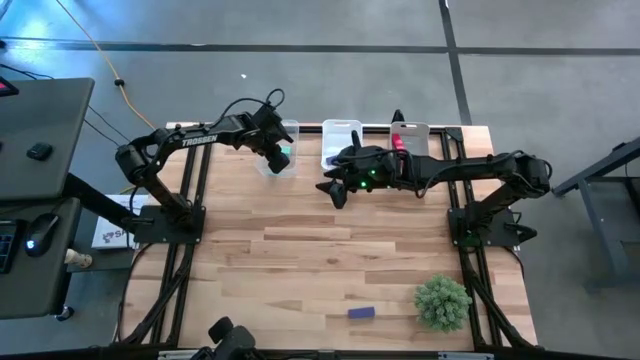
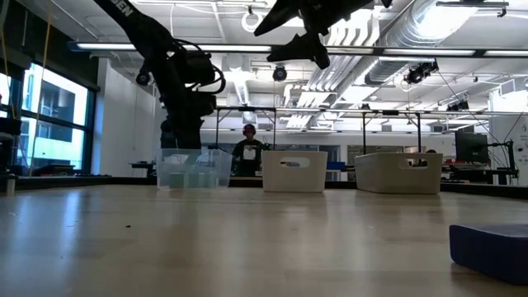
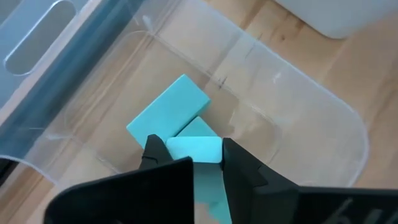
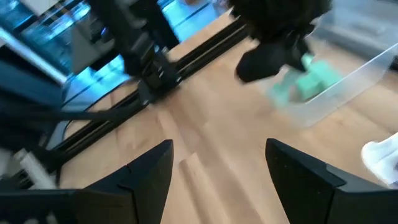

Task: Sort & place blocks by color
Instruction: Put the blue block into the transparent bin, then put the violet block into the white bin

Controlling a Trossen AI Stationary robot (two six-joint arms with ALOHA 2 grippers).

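1. The left end effector (image 3: 186,155) sits inside the clear bin (image 1: 290,130), its fingers gripping a teal block (image 3: 194,149) above two other teal blocks (image 3: 168,112).
2. The right end effector (image 1: 332,190), fingers spread wide and empty, hovers just beside that bin.
3. A purple block (image 1: 362,313) lies on the surface (image 1: 300,250), far from the bin.

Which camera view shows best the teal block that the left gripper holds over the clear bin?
The left wrist view: the teal block sits between the left gripper fingers, above the clear bin. The high view gives only a teal speck, the low view hides it behind the bin wall, and the right wrist view shows blurred teal blocks.
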